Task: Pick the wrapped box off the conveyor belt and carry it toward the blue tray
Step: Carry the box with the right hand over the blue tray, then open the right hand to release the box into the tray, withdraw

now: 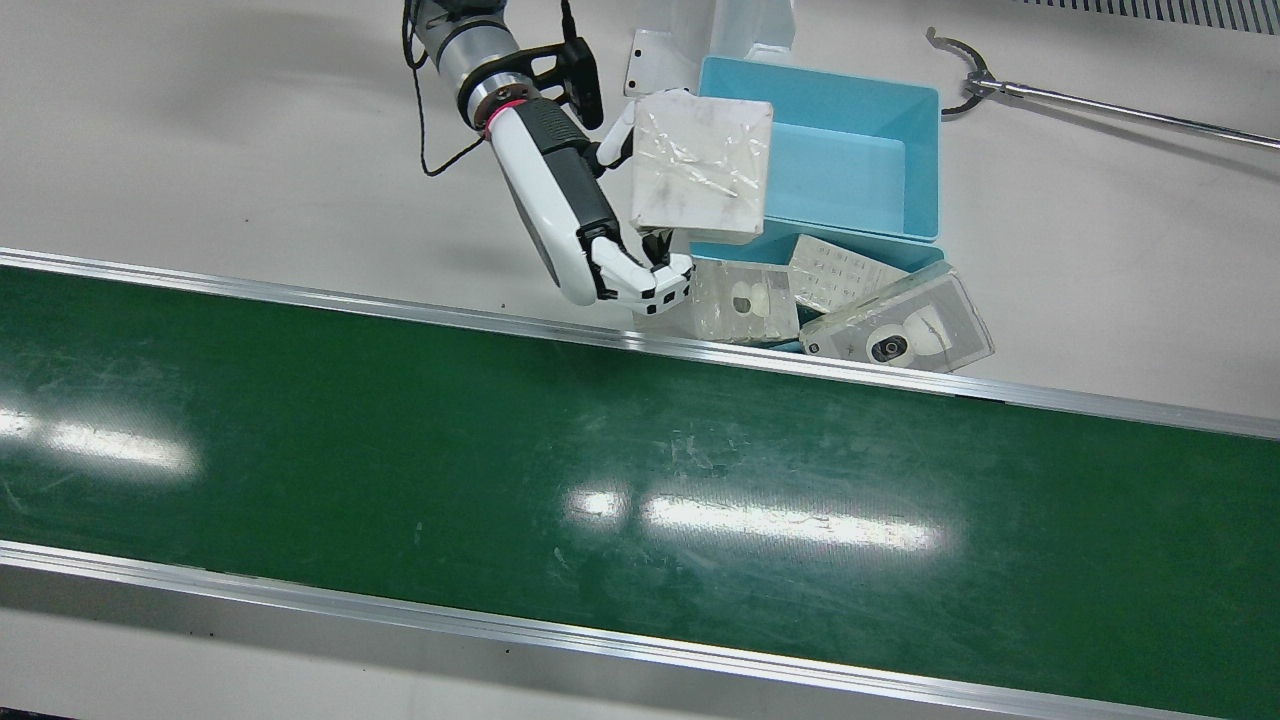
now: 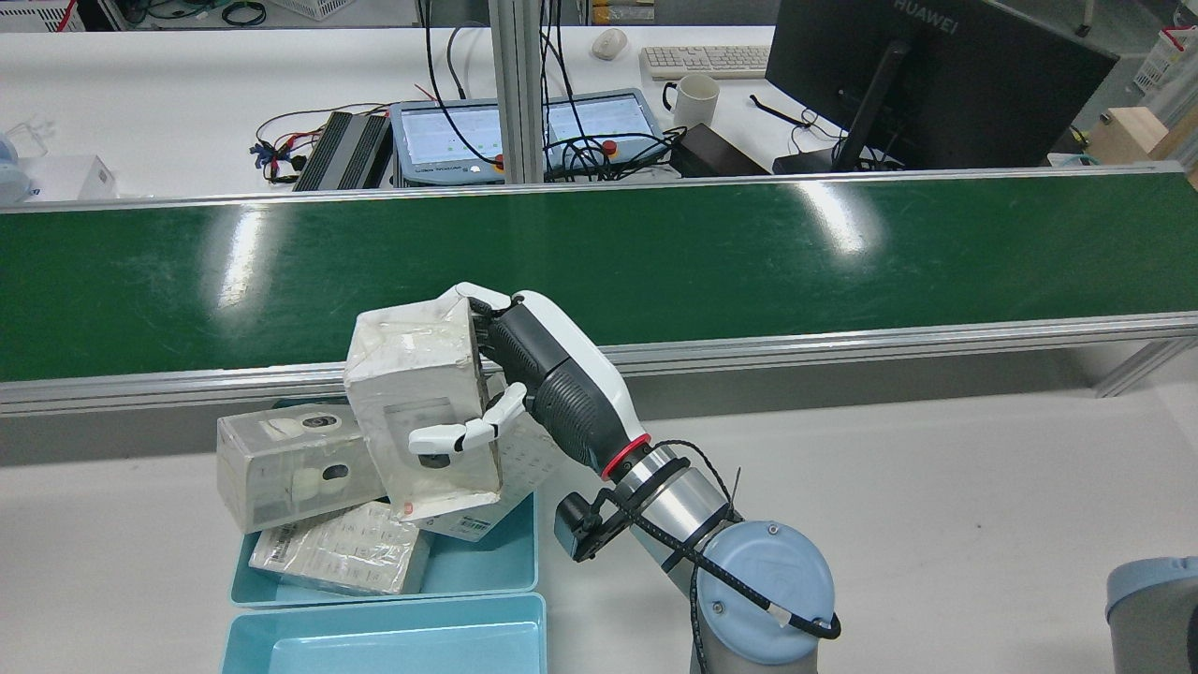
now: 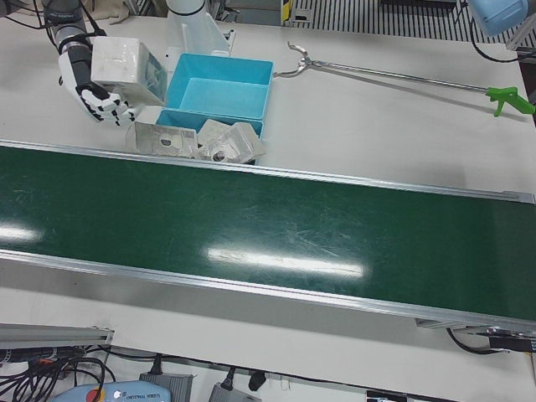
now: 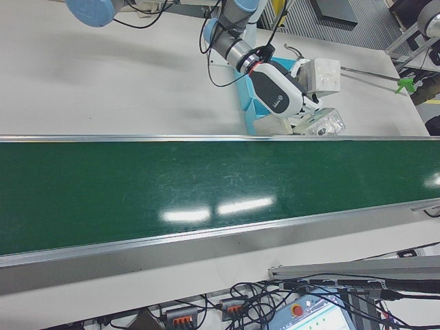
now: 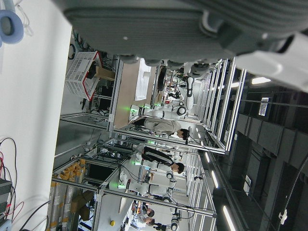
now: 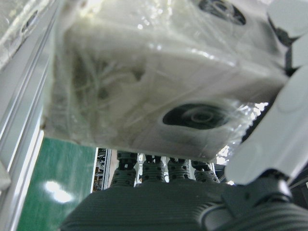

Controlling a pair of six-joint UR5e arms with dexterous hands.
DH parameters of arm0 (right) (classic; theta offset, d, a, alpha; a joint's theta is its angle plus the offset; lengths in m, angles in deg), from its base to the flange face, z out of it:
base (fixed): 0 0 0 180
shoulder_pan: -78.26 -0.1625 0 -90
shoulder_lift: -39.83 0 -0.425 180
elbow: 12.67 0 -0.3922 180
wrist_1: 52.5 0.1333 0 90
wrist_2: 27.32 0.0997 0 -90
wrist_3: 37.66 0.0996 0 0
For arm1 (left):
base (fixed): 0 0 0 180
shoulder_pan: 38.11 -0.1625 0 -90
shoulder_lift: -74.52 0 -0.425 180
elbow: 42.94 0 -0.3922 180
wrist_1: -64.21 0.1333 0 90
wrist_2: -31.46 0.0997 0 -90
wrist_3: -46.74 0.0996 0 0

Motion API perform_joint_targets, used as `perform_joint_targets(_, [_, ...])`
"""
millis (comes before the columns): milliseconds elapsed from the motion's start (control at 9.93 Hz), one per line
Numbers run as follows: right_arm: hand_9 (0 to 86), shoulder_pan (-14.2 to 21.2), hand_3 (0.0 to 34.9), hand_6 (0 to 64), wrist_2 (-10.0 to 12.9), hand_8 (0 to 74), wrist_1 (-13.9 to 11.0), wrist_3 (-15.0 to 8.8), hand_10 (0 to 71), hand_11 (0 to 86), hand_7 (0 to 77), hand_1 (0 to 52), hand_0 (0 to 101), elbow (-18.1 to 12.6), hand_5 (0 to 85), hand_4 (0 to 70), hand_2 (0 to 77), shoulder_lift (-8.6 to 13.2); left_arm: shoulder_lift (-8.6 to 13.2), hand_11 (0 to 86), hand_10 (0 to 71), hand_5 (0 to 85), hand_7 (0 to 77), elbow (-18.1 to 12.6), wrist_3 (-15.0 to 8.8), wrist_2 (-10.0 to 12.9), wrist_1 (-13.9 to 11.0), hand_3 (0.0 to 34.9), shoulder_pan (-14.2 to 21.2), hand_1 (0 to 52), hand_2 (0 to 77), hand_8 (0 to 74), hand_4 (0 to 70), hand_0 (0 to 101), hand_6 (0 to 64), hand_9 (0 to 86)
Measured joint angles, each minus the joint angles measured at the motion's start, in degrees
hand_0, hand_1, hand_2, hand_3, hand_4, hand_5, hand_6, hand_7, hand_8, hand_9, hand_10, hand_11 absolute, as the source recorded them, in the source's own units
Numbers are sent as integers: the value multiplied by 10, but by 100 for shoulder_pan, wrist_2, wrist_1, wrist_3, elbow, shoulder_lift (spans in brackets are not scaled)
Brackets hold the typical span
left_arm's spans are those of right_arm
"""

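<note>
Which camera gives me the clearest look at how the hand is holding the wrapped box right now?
The rear view: the right hand is shut on the wrapped box, fingers over its top edge, thumb across the face. The front view shows the box from above beside the blue tray. Side-front views show it small; the right hand view is too close.

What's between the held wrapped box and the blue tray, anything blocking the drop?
Nothing blocks the empty blue tray: the wrapped box, held by the right hand, hangs over the tray next to it. The second tray nearer the belt is crowded with other wrapped boxes, so a drop there would land on them.
</note>
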Motion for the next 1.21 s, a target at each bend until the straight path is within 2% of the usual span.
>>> perform_joint_targets(101, [355, 131, 0, 398, 90, 431, 111, -106, 300, 458, 693, 11, 470, 91, 693, 213, 338, 31, 0, 5, 5, 11, 5, 0, 0, 0, 0, 0, 0, 0, 5, 5, 0, 0, 0, 5])
perform_joint_targets(201, [338, 224, 0, 376, 130, 333, 171, -151, 180, 365, 660, 11, 474, 157, 660, 202, 338, 36, 0, 5, 5, 11, 5, 0, 0, 0, 0, 0, 0, 0, 11, 5, 0, 0, 0, 5])
perform_joint_targets(302, [158, 287, 0, 256, 127, 93, 201, -172, 0, 136, 518, 11, 479, 198, 415, 125, 338, 30, 0, 5, 5, 11, 5, 0, 0, 0, 0, 0, 0, 0, 11, 5, 0, 0, 0, 5])
perform_joint_targets(403, [158, 321, 0, 256, 108, 93, 214, -175, 0, 136, 518, 11, 479, 215, 415, 125, 338, 12, 0, 5, 5, 11, 5, 0, 0, 0, 0, 0, 0, 0, 11, 5, 0, 0, 0, 5])
perform_joint_targets(504, [49, 342, 0, 196, 90, 0, 217, -165, 0, 16, 464, 267, 456, 216, 300, 109, 33, -35, 0, 5, 0, 11, 5, 0, 0, 0, 0, 0, 0, 0, 11, 5, 0, 0, 0, 5])
perform_joint_targets(604, [16, 351, 0, 22, 78, 16, 218, -149, 0, 16, 295, 65, 458, 197, 33, 87, 22, -95, 0, 5, 0, 11, 5, 0, 0, 0, 0, 0, 0, 0, 11, 5, 0, 0, 0, 5])
perform_joint_targets(705, [16, 348, 0, 22, 70, 16, 215, -120, 0, 16, 295, 65, 458, 137, 33, 87, 22, -164, 0, 5, 5, 11, 5, 0, 0, 0, 0, 0, 0, 0, 11, 5, 0, 0, 0, 5])
perform_joint_targets(806, [16, 337, 0, 33, 65, 16, 209, -74, 0, 16, 142, 109, 459, 11, 60, 76, 16, -265, 0, 5, 5, 11, 5, 0, 0, 0, 0, 0, 0, 0, 11, 5, 0, 0, 0, 5])
perform_joint_targets(1007, [11, 236, 0, 33, 68, 22, 184, 92, 0, 16, 125, 98, 459, -460, 65, 93, 16, -605, 0, 5, 5, 11, 5, 0, 0, 0, 0, 0, 0, 0, 5, 5, 0, 0, 0, 5])
perform_joint_targets(1108, [11, 72, 0, 49, 68, 16, 168, 258, 0, 11, 125, 98, 459, -749, 76, 104, 16, -864, 0, 5, 5, 11, 5, 0, 0, 0, 0, 0, 0, 0, 5, 5, 0, 0, 0, 5])
perform_joint_targets(1209, [5, -200, 0, 55, 60, 49, 140, 525, 0, 11, 164, 98, 461, -1047, 93, 104, 16, -1210, 0, 5, 0, 11, 5, 0, 0, 0, 0, 0, 0, 0, 5, 5, 0, 0, 0, 5])
